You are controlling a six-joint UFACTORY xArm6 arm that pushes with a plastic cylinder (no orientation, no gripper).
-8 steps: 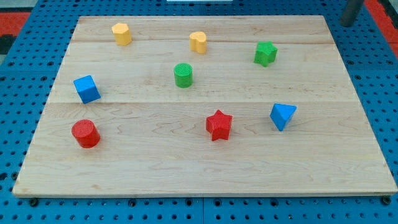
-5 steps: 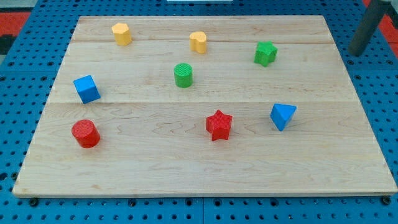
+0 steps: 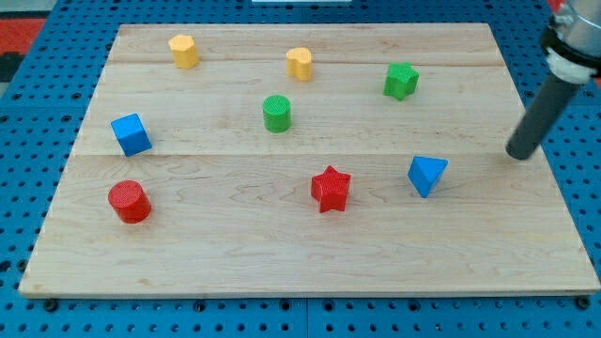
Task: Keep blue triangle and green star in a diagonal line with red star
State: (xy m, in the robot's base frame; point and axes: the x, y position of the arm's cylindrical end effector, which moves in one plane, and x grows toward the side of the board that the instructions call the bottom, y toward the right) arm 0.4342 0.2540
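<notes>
My tip [image 3: 517, 154] stands on the wooden board [image 3: 300, 253] near its right edge, about halfway between the top and the bottom edge. The rod has no jaws and it holds nothing; the tip touches no block.

The blue triangle [image 3: 426, 175] is the nearest block, to the left of my tip and a little lower, clearly apart from it. The red star [image 3: 331, 189] lies further left, slightly lower than the triangle, in the lower middle of the board. The green star [image 3: 401, 81] is near the top right corner, well above the triangle and well apart from my tip.

The other blocks are on the left and top parts of the board. A green cylinder [image 3: 276, 113] is near the middle, a blue cube [image 3: 130, 134] near the left edge, and a red cylinder [image 3: 129, 202] toward the bottom left corner. Two yellow blocks [image 3: 184, 51] [image 3: 300, 63] lie along the top edge; their shape I cannot tell.
</notes>
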